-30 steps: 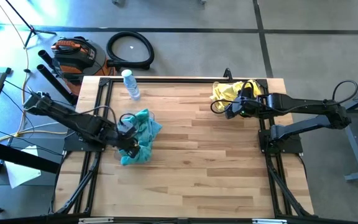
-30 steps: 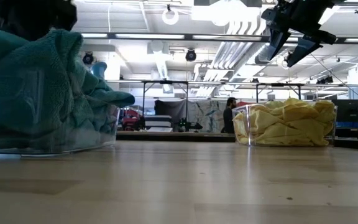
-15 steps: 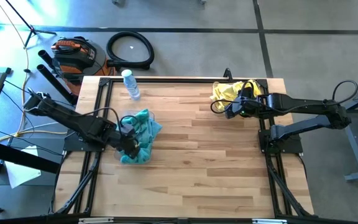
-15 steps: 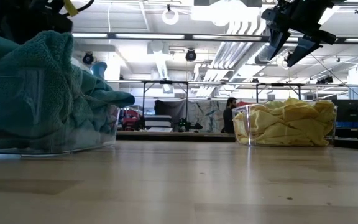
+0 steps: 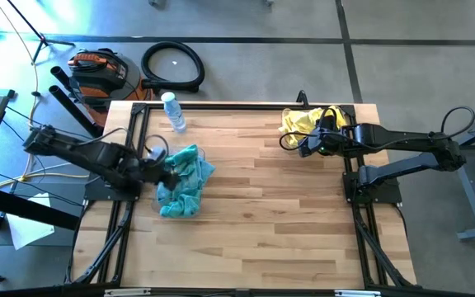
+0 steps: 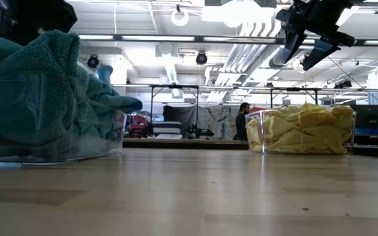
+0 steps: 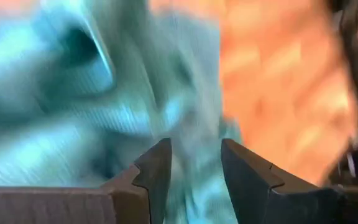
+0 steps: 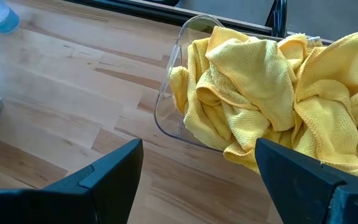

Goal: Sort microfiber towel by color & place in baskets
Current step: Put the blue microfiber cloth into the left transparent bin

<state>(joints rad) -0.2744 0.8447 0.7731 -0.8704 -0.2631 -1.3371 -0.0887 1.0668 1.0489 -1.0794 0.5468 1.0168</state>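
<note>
Teal microfiber towels point(image 5: 185, 186) are heaped at the table's left in a clear basket point(image 6: 18, 152), and one hangs over its rim. Yellow microfiber towels point(image 8: 260, 93) fill the other clear basket point(image 8: 166, 102) at the far right. My left gripper point(image 7: 194, 168) stands open just left of the teal heap and above it, with blurred teal cloth beyond its fingers. Over the near left side of the yellow basket, my right gripper point(image 8: 197, 174) hangs wide open with nothing between its fingers.
A clear water bottle point(image 5: 172, 111) stands near the far edge, left of centre. Bare wood point(image 5: 279, 214) spans the table's middle and near half. A hose coil point(image 5: 172, 66) and a vacuum lie on the floor beyond the far edge.
My left gripper has drawn back off the teal heap toward the table's far edge, rising a little. The teal towels stay heaped in their basket.
</note>
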